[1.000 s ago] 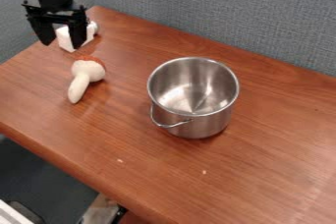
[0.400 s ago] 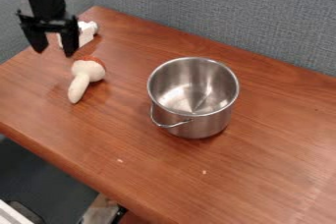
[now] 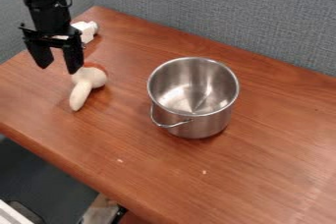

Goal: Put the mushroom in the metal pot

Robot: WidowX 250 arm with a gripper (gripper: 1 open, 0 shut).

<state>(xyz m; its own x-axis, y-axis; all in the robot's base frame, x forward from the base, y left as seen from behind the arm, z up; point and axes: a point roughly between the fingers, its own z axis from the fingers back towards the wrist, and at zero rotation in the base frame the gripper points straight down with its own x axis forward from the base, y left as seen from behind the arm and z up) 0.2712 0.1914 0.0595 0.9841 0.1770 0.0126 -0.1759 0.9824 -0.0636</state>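
Hovering with its fingers spread and nothing between them, the black metal claw is just beside the small toy mushroom with a thick cream-white stem and orange-red cap, which lies on the brown wooden table. Partly behind the claw is a white block. Well apart from the claw, past the mushroom, the shiny round stainless-steel pot stands upright, its thin wire handle on the side nearer the mushroom.

No readable text, label, brand, number or sign on anything in camera view.
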